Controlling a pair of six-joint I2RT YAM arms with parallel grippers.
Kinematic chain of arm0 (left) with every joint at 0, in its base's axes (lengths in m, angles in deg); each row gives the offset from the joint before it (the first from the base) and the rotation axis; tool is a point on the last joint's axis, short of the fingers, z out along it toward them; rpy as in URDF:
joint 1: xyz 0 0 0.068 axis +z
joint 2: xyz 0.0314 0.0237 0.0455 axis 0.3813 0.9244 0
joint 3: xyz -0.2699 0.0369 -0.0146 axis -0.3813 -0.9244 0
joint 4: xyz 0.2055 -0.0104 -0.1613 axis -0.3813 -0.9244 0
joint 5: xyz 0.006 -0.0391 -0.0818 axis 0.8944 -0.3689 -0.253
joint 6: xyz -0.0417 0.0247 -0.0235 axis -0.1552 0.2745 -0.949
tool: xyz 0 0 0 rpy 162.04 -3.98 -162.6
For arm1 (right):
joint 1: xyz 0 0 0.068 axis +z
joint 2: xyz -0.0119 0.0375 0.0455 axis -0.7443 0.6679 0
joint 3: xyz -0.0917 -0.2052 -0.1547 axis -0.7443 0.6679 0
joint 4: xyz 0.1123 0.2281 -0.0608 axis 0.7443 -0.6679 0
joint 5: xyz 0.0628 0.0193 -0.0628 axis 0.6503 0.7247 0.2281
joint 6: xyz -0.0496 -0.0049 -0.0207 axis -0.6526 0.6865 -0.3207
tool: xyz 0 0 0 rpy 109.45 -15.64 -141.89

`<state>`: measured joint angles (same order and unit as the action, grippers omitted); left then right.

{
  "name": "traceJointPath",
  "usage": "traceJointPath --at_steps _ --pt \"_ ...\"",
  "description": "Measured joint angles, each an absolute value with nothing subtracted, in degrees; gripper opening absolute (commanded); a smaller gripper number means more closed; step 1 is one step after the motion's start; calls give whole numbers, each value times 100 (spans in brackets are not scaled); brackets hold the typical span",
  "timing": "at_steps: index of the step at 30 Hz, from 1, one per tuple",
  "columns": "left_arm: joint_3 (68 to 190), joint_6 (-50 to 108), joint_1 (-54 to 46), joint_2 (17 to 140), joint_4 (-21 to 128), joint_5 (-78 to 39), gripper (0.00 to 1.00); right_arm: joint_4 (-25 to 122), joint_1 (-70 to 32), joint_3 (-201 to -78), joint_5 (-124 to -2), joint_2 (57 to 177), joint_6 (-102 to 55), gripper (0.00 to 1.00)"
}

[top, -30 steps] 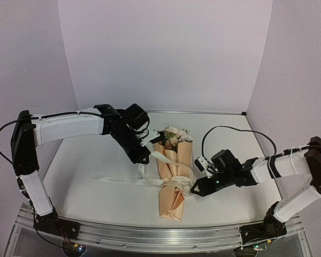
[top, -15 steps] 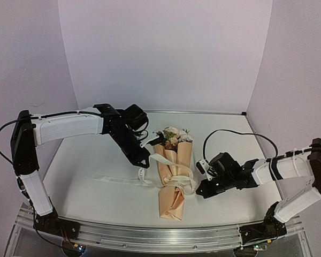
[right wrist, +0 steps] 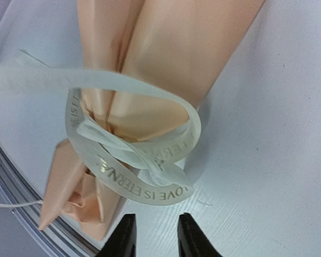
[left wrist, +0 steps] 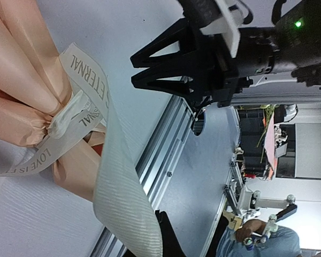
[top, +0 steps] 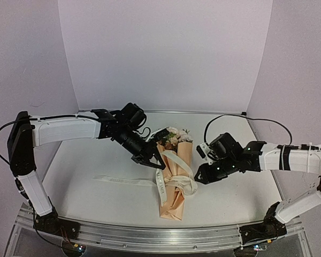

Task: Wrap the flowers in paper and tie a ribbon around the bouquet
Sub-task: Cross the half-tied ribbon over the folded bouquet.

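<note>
1. Bench: white surface carrying the work. One loose ribbon tail lies flat on it, left of the bouquet.
2. Bouquet: lies at bench centre. The flowers point toward the far wall, and the narrow end of the peach-tan paper points toward the near edge.
3. Ribbon: cream, lettered "LOVE IS ETERNAL". It is knotted round the cone's waist, with a loop lying on the right side and one strand rising to the left pincer.
4. Left pincer: pressed together on that ribbon strand, over the cone's upper left.
5. Right pincer: fingers slightly spread with nothing between them, just right of the knot.
</note>
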<state>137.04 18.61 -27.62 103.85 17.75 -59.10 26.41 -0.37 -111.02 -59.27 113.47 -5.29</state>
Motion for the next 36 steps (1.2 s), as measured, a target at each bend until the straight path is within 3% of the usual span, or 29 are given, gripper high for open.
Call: traceJointPath --at_steps 5,10,15,19,21,28,36 --pt "13308 937 -2689 10204 2492 -6025 0 3101 -37 -10278 -5976 11472 -450 48" --pt "13067 302 -2660 10075 3046 -6052 0 3845 -37 -10032 -6090 11895 -310 49" --pt "12971 -55 -2660 9973 3432 -6052 0 4464 -37 -10007 -6276 12203 -144 37" --pt "12826 -282 -2660 9884 3702 -6042 0 4795 -37 -9995 -6353 12428 42 9" --pt "12746 -406 -2660 9849 3830 -6037 0 4898 -37 -9964 -6371 12477 124 0" --pt "12230 -1056 -2660 9795 4745 -6008 0 4111 -37 -10157 -6377 12094 228 0" --pt "11515 -2410 -2791 9782 6401 -5427 0 2408 -37 -11662 -6182 11791 -83 0"
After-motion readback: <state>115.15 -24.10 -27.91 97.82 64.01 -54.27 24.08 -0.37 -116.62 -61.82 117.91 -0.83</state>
